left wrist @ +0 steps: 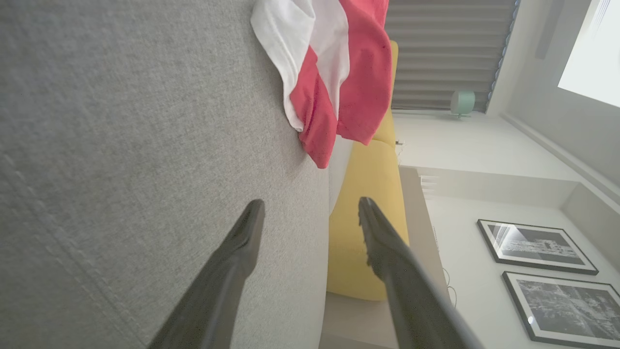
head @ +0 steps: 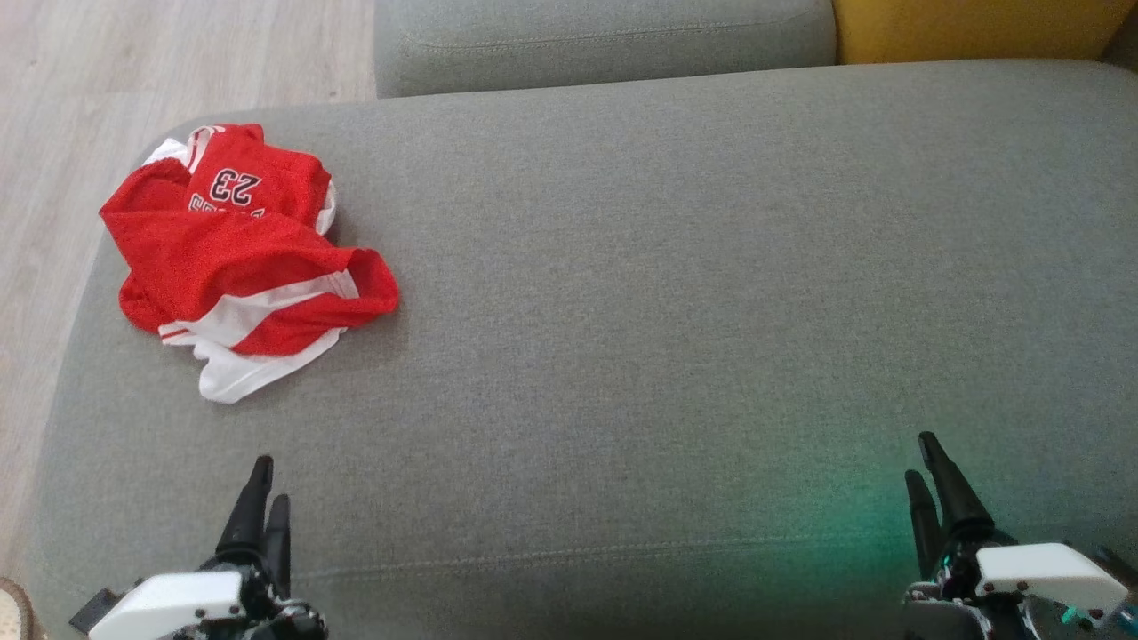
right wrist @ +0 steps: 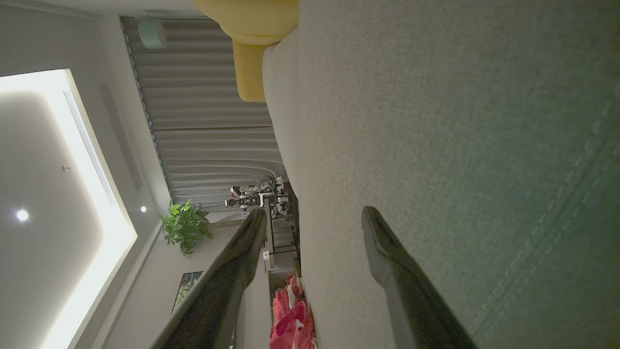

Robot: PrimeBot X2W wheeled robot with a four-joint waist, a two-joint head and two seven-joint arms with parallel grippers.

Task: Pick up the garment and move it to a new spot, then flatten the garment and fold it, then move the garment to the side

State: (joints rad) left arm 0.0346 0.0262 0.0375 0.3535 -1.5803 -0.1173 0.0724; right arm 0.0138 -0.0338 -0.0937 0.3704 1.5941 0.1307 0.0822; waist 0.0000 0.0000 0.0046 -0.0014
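Garment (head: 244,258): one, crumpled on cushion (head: 676,293); two end effectors, both open.

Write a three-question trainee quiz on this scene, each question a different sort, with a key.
1. True or false: the crumpled red-and-white jersey lies on the grey fabric sofa cushion, touching neither the left gripper nor the right gripper.
2. Which number is printed on the jersey? A) 23 B) 7 C) 45
3. Fill in: both grippers stand ____, holding nothing.
Key: 1 true; 2 A; 3 open.
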